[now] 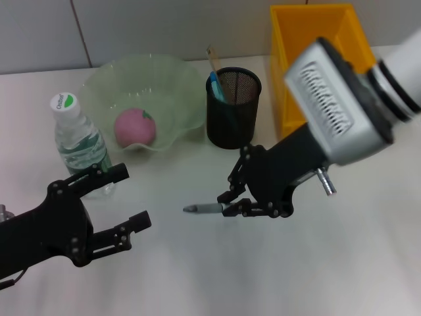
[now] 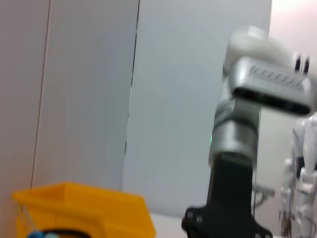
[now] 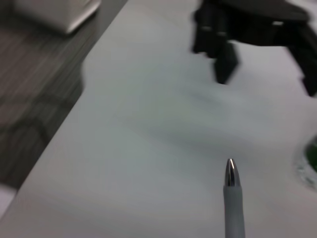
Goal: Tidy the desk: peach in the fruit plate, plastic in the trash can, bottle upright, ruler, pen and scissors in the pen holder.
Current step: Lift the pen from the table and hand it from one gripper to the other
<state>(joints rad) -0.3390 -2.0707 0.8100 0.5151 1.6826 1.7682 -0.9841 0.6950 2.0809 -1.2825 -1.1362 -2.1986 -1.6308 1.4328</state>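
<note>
Now the pen step: the right gripper [image 1: 235,208] pinches the grey pen [image 1: 204,209] low over the table [image 1: 263,276]; next it must lift toward the mesh pen holder [image 1: 233,108]. The left gripper [image 1: 122,207] hovers with fingers spread.

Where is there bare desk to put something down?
Free: the desk in front of the right end effector holding the pen. Crowded: the back row of bottle, fruit plate, pen holder and trash can.

Bright, even overhead light; soft shadows on the table [image 1: 342,263]; both wrist views motion-blurred
</note>
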